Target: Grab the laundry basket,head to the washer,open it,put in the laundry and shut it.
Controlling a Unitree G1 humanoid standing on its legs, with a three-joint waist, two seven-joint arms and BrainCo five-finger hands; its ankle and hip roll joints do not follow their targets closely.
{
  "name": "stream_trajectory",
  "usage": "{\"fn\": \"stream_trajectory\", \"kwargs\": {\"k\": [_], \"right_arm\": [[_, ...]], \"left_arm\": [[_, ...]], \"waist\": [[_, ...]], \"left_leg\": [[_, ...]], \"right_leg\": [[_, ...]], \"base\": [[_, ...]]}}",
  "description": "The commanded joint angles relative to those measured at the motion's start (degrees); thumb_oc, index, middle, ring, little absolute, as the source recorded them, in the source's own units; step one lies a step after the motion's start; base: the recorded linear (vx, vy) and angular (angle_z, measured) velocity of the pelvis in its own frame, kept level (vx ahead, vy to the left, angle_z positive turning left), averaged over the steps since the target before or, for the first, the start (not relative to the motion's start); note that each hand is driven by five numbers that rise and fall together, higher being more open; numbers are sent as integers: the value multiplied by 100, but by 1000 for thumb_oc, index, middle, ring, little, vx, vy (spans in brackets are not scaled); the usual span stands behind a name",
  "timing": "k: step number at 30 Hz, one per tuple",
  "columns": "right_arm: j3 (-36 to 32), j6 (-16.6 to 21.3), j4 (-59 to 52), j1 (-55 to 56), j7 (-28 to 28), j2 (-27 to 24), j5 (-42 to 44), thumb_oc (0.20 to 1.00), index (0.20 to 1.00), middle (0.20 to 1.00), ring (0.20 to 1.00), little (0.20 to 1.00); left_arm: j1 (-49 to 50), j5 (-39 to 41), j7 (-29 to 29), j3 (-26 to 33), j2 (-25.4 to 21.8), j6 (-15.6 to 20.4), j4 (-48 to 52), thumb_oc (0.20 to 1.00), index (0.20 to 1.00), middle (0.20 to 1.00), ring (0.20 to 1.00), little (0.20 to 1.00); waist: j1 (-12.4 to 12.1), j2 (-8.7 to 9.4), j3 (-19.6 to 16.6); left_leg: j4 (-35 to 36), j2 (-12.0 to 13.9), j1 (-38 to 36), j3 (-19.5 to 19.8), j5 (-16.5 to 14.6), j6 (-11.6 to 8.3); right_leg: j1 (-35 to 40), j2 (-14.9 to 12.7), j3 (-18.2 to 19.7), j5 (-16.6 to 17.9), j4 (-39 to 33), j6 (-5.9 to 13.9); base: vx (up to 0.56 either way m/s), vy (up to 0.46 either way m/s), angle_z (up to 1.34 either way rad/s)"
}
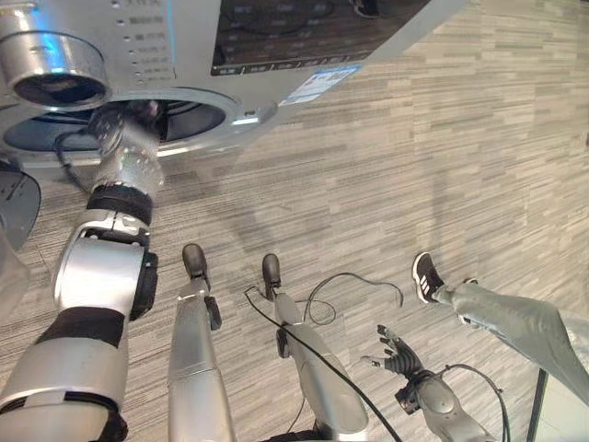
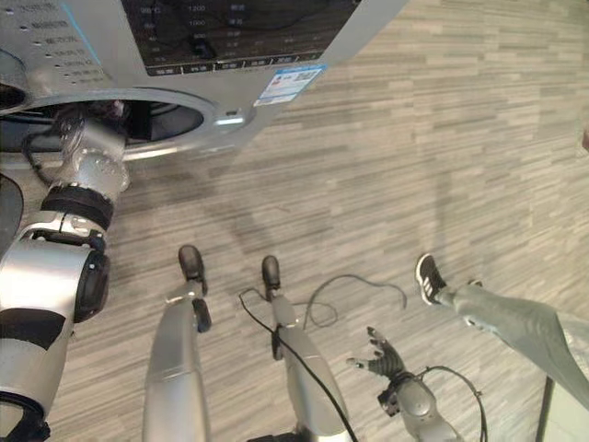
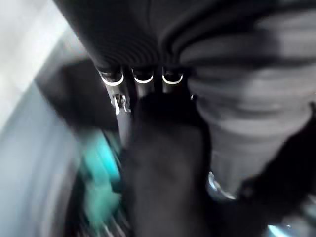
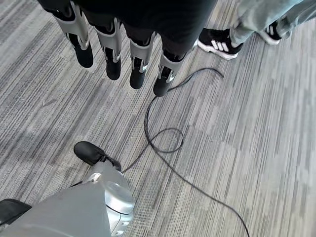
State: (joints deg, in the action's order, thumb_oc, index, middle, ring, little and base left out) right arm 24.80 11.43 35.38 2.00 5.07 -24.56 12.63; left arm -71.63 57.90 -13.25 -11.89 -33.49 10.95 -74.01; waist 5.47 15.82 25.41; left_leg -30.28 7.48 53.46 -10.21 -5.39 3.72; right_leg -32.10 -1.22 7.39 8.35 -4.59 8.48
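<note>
The silver-grey washer (image 1: 276, 55) fills the upper left, its round drum opening (image 1: 198, 120) uncovered. My left arm reaches up from the lower left, and my left hand (image 1: 120, 122) is inside the opening, past the rim. In the left wrist view, dark cloth (image 3: 163, 173) lies close against the left hand (image 3: 143, 79) within the drum, with a teal piece (image 3: 101, 177) beside it. My right hand (image 1: 398, 354) hangs low at the lower right, open and holding nothing, above the striped grey floor (image 4: 256, 148).
A person's leg in grey trousers (image 1: 515, 318) with a black shoe (image 1: 425, 276) stands at the right. The washer's door (image 1: 14, 207) hangs at the far left edge. A silver dial (image 1: 51, 69) sits above the opening.
</note>
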Motion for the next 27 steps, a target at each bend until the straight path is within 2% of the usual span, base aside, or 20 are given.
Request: {"fn": "stream_trajectory", "kwargs": {"k": [1,8,10,11,15,17,20,24,25,27], "right_arm": [[-356,64,-322,185,115,-334,-40,1000,1000,1000,1000,1000],[-233,132,-453,49,115,-369,-44,1000,1000,1000,1000,1000],[-207,134,-499,43,130,-407,-52,1000,1000,1000,1000,1000],[-160,158,-585,39,182,-453,-61,1000,1000,1000,1000,1000],[-122,137,-608,41,249,-455,-157,1000,1000,1000,1000,1000],[-128,154,-534,25,273,-473,-129,1000,1000,1000,1000,1000],[-60,153,-417,-18,287,-465,-91,1000,1000,1000,1000,1000],[-64,130,-376,61,276,-421,-120,1000,1000,1000,1000,1000],[60,67,-122,36,235,-323,-268,1000,1000,1000,1000,1000],[147,55,52,14,173,-249,-341,1000,1000,1000,1000,1000]], "left_arm": [[539,-1106,89,38,-241,-188,116,1000,1000,1000,1000,1000],[810,-1769,149,-217,-117,-342,7,1000,1000,1000,1000,1000],[775,-1713,116,-210,-81,-313,34,1000,1000,1000,1000,1000],[664,-1469,125,-174,57,-294,46,1000,1000,1000,1000,1000],[1019,-1569,141,-64,227,-319,67,1000,1000,1000,1000,1000],[900,-1432,74,-48,289,-253,165,1000,1000,1000,1000,1000],[117,-1104,-8,-199,113,-148,145,1000,1000,1000,1000,1000],[303,-1254,29,-126,86,-220,60,1000,1000,1000,1000,1000],[649,-2063,100,-271,33,-428,-126,1000,1000,1000,1000,1000],[1070,-2598,170,-273,-22,-518,-297,1000,1000,1000,1000,1000]], "waist": [[-109,38,117],[-120,99,216],[-124,110,233],[-137,132,277],[-159,105,387],[-159,124,433],[-103,115,369],[-109,27,333],[-143,-105,291],[-188,-172,241]], "left_leg": [[-281,-56,506,628,-44,-372],[-342,-35,507,621,-70,-349],[-310,-58,478,640,-52,-353],[-156,-121,392,739,40,-367],[92,-204,176,802,184,-408],[141,-222,167,826,233,-451],[-37,-235,265,827,134,-416],[-5,-259,129,794,111,-397],[198,-283,-112,731,231,-411],[409,-285,-367,704,363,-433]], "right_leg": [[1143,-369,-192,-294,-36,369],[1166,-341,-212,-326,-18,320],[1174,-333,-253,-350,1,305],[1199,-292,-376,-473,97,216],[1211,-270,-498,-533,197,149],[1230,-283,-542,-556,194,129],[1255,-306,-502,-526,167,168],[1320,-357,-486,-530,158,186],[1373,-387,-461,-504,185,193],[1453,-381,-452,-571,290,128]], "base": [[11,26,-9],[12,-1,-1],[48,-93,0],[51,-146,6],[26,-96,13],[-32,-51,22],[-30,19,4],[-4,23,-6],[-9,-4,-5],[8,-39,-6]]}}
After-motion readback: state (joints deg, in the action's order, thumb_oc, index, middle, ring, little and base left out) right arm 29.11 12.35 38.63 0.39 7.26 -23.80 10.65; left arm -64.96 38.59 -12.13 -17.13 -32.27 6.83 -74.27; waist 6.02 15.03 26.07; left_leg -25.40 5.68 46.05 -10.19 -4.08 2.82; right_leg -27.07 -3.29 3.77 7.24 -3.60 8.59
